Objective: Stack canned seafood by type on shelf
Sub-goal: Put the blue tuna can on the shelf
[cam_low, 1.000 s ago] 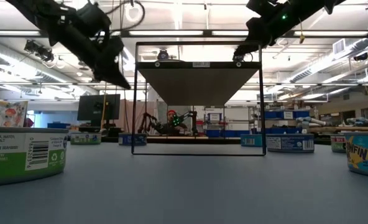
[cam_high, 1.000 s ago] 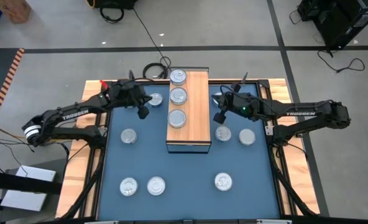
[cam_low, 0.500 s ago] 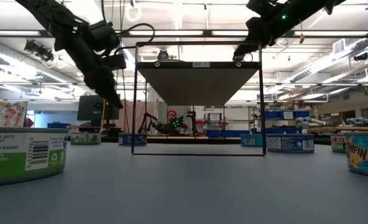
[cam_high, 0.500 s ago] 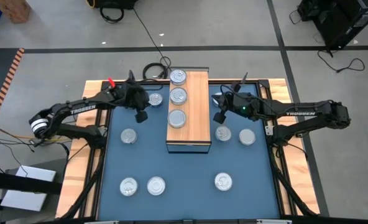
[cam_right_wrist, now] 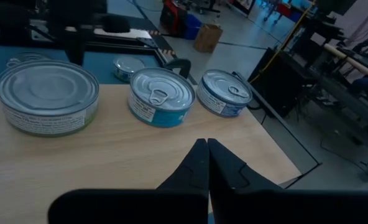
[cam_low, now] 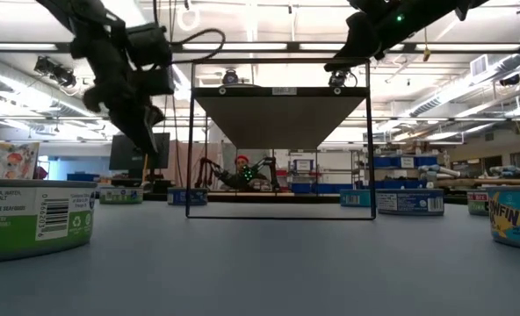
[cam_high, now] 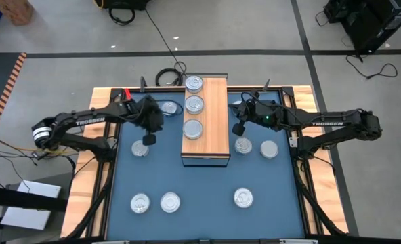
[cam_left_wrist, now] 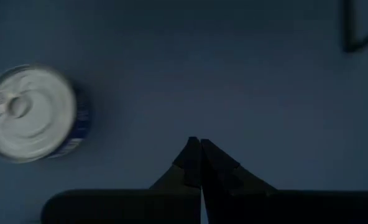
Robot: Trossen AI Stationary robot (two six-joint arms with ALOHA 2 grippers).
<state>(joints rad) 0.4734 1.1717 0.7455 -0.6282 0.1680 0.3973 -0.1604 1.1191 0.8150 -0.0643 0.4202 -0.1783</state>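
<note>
three tins (cam_high: 194, 105) sit in a row on the shelf (cam_high: 214, 146), filling its far part along the left edge, while the near part and right strip stay bare; its long axis runs away from the counter's (cam_high: 200, 179) front edge. left of the shelf the left claw (cam_high: 148, 139) hangs clenched and empty beside a loose tin (cam_high: 140, 148). right of the shelf the right claw (cam_high: 238, 128) is clenched, empty too, near two tins (cam_high: 255, 146).
</note>
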